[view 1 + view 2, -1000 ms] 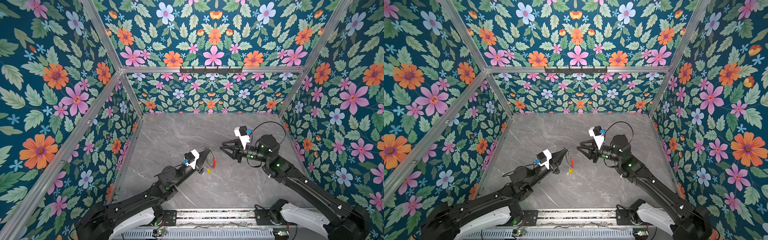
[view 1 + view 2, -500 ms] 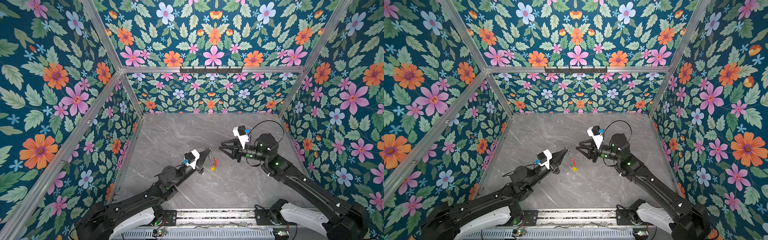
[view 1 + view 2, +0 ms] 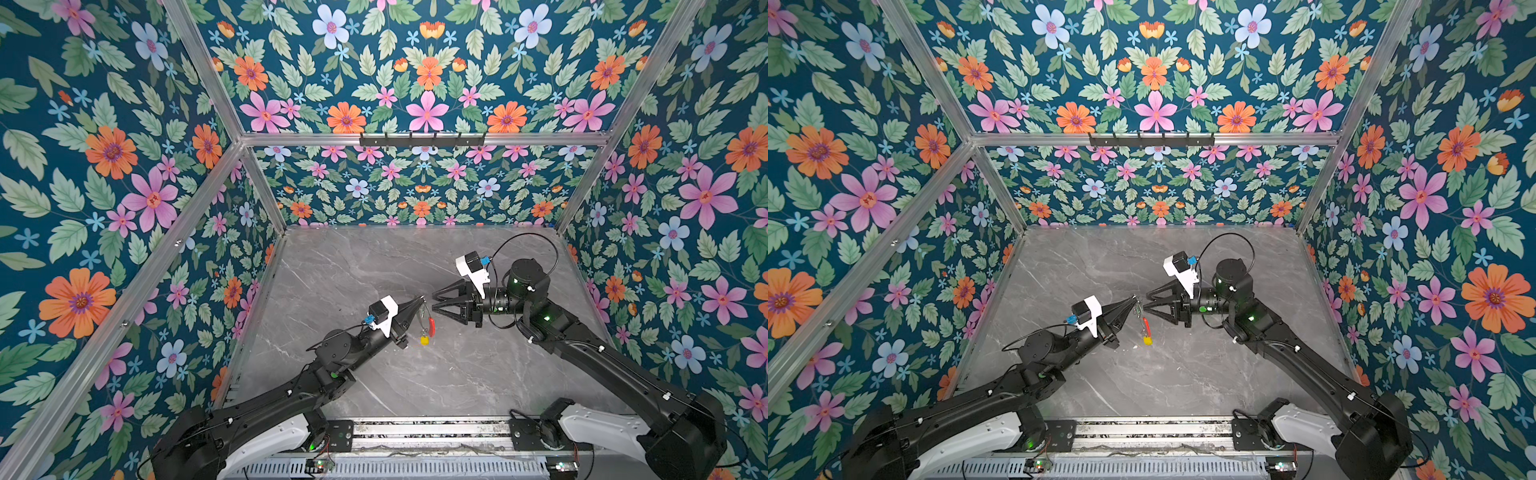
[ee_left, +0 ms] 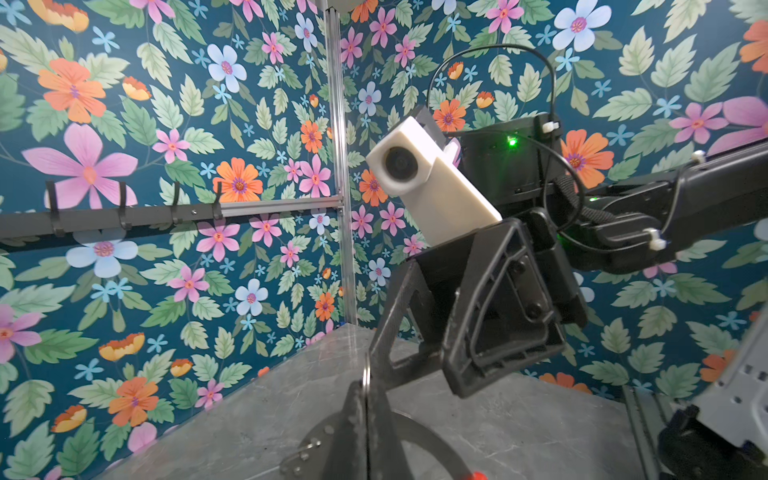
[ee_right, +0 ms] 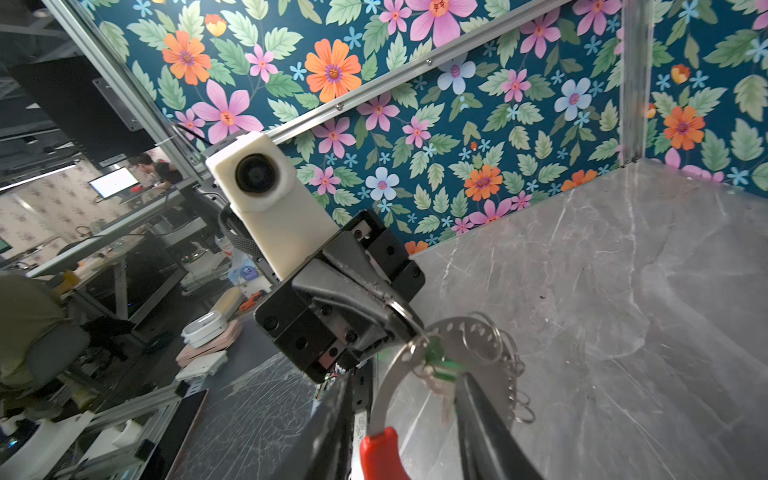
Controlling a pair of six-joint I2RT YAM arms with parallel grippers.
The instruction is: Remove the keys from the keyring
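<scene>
Closing on green key [image 5: 436, 357] | left gripper [image 3: 420, 298] clamped on top of keyring [image 3: 431, 326], loop hangs above table [image 3: 478, 374], yellow key [image 3: 424, 340] lowest | right gripper [image 3: 434, 302] jaws apart, empty, just beside ring | tip: pinch plastic head squarely, left holds firm | vs 1 s ago: right gripper nearer, jaws wider

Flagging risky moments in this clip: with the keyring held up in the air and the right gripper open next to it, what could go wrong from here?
1. The left gripper pinches the keyring only at its fingertips; a tug may pull it loose and drop it.
2. The right gripper stands open right at the green key, with loose silver rings close by; it could clamp a ring instead.
3. The yellow key dangles free and may swing.
</scene>
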